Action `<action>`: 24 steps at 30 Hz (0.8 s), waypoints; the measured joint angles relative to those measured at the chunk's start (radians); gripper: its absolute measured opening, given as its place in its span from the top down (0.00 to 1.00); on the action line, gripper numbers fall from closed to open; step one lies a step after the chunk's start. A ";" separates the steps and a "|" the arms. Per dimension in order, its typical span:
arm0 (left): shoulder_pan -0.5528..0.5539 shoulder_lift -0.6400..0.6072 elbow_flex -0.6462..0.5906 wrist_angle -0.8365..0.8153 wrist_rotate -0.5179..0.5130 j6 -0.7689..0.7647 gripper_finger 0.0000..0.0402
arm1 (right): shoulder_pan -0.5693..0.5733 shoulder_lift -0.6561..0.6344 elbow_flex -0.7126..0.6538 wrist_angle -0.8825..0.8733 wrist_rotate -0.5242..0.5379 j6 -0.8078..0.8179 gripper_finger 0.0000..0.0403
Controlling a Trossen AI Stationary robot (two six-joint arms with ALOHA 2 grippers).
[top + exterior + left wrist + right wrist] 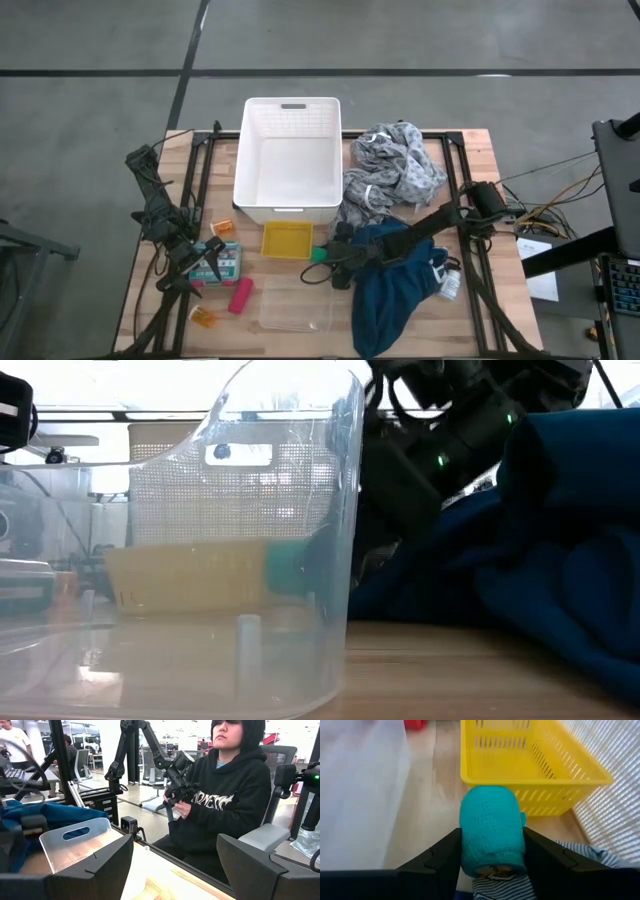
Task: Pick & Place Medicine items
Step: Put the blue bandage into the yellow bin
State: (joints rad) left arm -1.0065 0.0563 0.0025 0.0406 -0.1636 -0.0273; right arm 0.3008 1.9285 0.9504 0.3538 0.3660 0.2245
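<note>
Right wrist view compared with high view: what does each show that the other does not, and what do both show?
Only the right wrist view shows close up the right gripper with its jaws closed on the teal roll. Only the high view shows the left gripper, open. Both show the yellow basket.

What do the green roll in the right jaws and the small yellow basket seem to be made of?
The green roll looks like woven elastic bandage cloth, matte: a fine crinkled weave shows on its surface and wound layers at its end. The yellow basket looks like rigid moulded plastic with a slight sheen: smooth walls cut by even slots.
</note>
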 joint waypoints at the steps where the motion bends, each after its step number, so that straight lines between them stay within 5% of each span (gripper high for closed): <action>1: 0.000 0.000 0.000 0.000 0.000 0.000 0.27 | 0.000 -0.012 0.000 -0.001 0.000 0.000 0.54; 24: 0.000 0.000 0.000 0.000 0.000 0.000 0.27 | 0.000 -0.129 0.042 -0.006 0.039 -0.122 0.54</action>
State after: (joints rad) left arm -1.0065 0.0566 0.0025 0.0410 -0.1635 -0.0273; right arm 0.3010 1.7996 0.9928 0.3475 0.4047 0.1020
